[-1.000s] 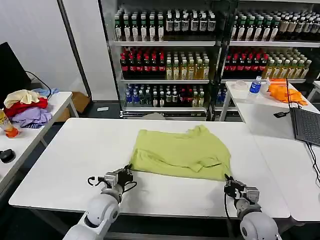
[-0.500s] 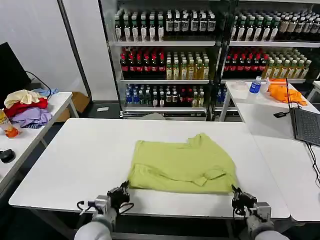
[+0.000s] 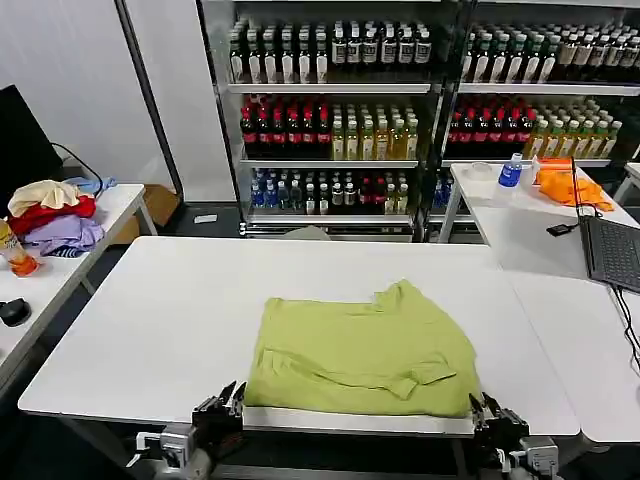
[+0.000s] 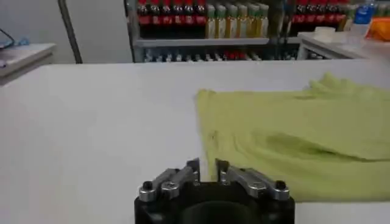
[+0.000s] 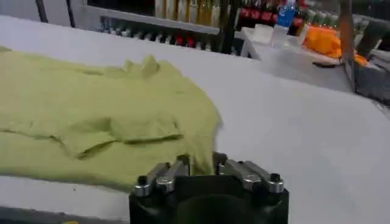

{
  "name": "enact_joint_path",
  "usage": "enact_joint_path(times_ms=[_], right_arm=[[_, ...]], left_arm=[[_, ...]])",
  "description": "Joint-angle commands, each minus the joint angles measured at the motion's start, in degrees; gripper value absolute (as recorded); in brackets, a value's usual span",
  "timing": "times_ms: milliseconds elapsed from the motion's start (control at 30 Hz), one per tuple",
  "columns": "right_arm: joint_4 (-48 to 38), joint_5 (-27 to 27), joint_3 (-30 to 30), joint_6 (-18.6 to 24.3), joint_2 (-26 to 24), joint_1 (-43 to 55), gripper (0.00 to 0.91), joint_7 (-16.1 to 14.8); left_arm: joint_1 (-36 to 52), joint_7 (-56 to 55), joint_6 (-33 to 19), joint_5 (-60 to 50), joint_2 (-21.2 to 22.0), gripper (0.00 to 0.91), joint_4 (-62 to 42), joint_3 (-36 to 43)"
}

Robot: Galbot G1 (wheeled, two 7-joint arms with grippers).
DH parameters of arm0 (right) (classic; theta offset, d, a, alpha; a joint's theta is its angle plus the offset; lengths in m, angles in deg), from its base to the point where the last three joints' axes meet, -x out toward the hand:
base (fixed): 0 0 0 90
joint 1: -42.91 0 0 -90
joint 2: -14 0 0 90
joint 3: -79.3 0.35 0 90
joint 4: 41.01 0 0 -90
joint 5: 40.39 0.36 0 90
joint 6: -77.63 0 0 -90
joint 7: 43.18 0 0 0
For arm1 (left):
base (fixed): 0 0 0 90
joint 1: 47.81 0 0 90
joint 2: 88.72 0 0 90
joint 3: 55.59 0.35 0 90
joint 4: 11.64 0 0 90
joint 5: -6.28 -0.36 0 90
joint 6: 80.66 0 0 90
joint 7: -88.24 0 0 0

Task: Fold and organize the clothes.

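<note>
The lime T-shirt (image 3: 360, 340) lies folded and flat on the white table (image 3: 150, 300), its near hem reaching the front edge. My left gripper (image 3: 232, 392) sits at the table's front edge, open beside the shirt's near left corner; in the left wrist view the left gripper (image 4: 208, 165) is open beside the edge of the shirt (image 4: 292, 140). My right gripper (image 3: 480, 405) is open beside the near right corner. The right wrist view shows the right gripper (image 5: 200, 159) open at the edge of the shirt (image 5: 91, 115).
A side table at the left holds a cream, red and lavender clothes pile (image 3: 52, 215). At the right a table carries a laptop (image 3: 612, 250), an orange cloth (image 3: 565, 182) and a bottle (image 3: 511, 170). Shelves of drink bottles (image 3: 330, 110) stand behind.
Both grippers have pulled back toward the table's front edge, dragging the shirt with them; its near hem now lies at the edge.
</note>
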Motion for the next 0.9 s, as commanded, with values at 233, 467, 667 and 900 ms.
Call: enact_joint_path(times_ms=[233,467,667,900], right_arm=[[-14.3,8.1,-11.5,-2.6,-4.9,29.8,0.907,3.7],[-31.8,12.3,-20.7,-4.3,-2.9,48.5,0.907,4.9],[-42.5,13.4,-25.2,-4.3,0.2,56.9,0.907,4.9],[-52.0,13.5,-28.7,-4.3,3.4,64.0,0.907,4.0]], left_arm=[[21.0,-1.2,2.7,13.3,-6.2,0.907,-11.9,2.2],[37.2,-1.2,2.7,14.4,-3.9,0.907,-24.7,11.7],[46.8,-0.8,2.6,13.7,-0.8,0.907,-35.2,16.7],[51.6,1.1,2.4,11.7,2.3,0.907,-44.0,18.6]])
